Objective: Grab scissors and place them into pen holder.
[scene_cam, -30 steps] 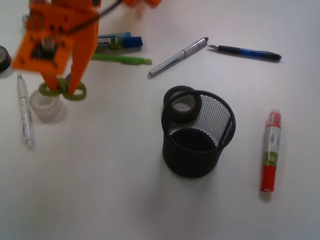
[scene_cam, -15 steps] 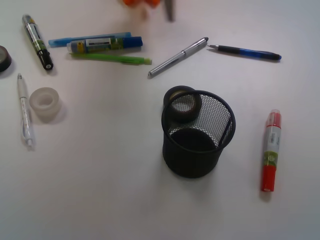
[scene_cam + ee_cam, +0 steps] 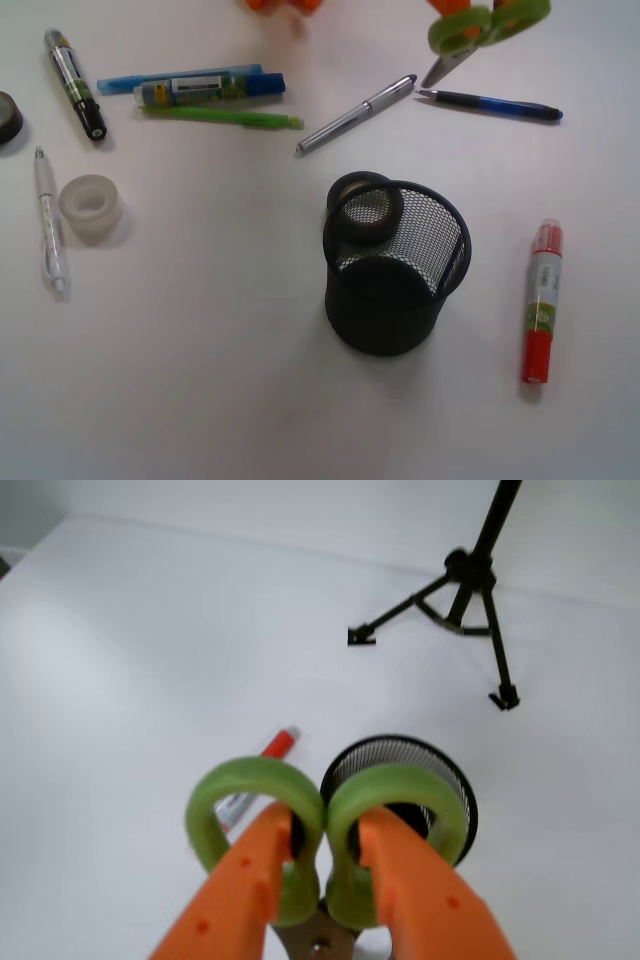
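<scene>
The scissors (image 3: 487, 24) hang in the air at the top right, lime-green loops up and silver blades pointing down-left over the blue-black pen. Only the orange fingertips (image 3: 452, 6) of my gripper show there; the rest lies beyond the top edge. In the wrist view my gripper (image 3: 325, 825) is shut on the scissors (image 3: 258, 785), one orange finger passing through each green loop. The pen holder (image 3: 385, 320), a black mesh cup, stands upright mid-table, below and left of the scissors. From the wrist it sits just behind the loops as the pen holder (image 3: 462, 798).
A black tape roll (image 3: 365, 208) lies behind the holder's far-left rim. Around it lie a silver pen (image 3: 357, 113), blue-black pen (image 3: 495, 104), red marker (image 3: 541, 300), green pen (image 3: 235, 117), blue marker (image 3: 210, 87), black marker (image 3: 73, 68), white pen (image 3: 48, 220) and clear tape (image 3: 90, 205). A tripod (image 3: 470, 590) stands beyond.
The gripper lifted the scissors from beside the clear tape at the left, left the front view, and now holds them high at the upper right.
</scene>
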Action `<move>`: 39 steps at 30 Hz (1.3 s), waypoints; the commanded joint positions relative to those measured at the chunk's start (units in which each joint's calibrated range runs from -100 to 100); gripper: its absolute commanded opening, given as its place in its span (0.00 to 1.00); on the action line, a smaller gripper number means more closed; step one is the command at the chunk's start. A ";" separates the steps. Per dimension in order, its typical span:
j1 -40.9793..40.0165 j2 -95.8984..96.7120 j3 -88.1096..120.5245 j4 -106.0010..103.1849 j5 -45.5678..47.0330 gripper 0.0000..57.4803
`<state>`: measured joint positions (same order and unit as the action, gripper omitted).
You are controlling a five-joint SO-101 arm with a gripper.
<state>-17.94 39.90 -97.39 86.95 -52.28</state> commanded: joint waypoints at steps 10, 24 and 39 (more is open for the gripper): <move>-0.49 -19.54 -1.16 12.87 2.44 0.01; 6.91 -75.81 88.97 -4.54 2.64 0.01; 4.90 -71.05 140.69 -116.79 -1.95 0.00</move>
<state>-13.28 -37.72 42.14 -9.11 -53.46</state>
